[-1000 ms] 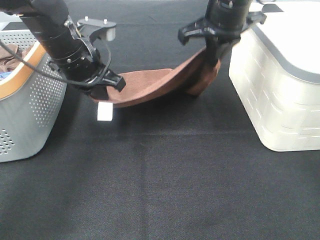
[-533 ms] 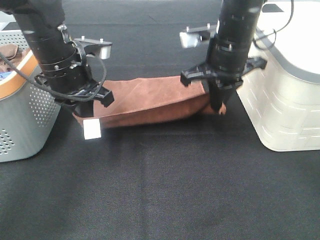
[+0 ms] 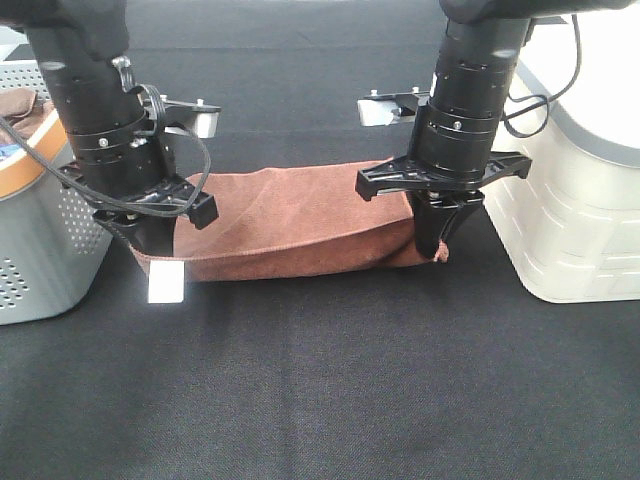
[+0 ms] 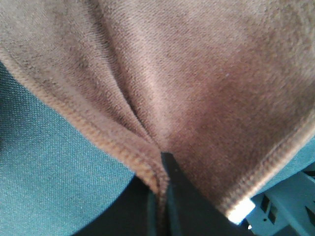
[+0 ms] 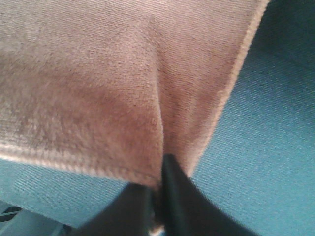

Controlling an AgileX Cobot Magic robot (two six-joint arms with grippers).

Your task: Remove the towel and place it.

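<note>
The towel (image 3: 290,220) is a reddish-brown cloth with a stitched hem, stretched between my two grippers low over the black tablecloth. Its white tag (image 3: 165,284) hangs at the left corner. My left gripper (image 3: 155,250) is shut on the towel's left corner; the left wrist view shows the pinched hem (image 4: 147,162) and the tag (image 4: 241,212). My right gripper (image 3: 432,240) is shut on the right corner; the right wrist view shows the towel (image 5: 108,83) pinched at its hem between the fingers (image 5: 172,182).
A grey perforated basket (image 3: 50,250) with an orange rim stands at the left, with a bunched brown cloth (image 3: 18,103) inside. A white lidded bin (image 3: 570,180) stands at the right. The black tablecloth (image 3: 330,390) stretches out in front.
Both grippers have come towards the front with the towel, and the right one has come down. The towel went from a sagging hanging strip to a broader, flatter spread close to the table.
</note>
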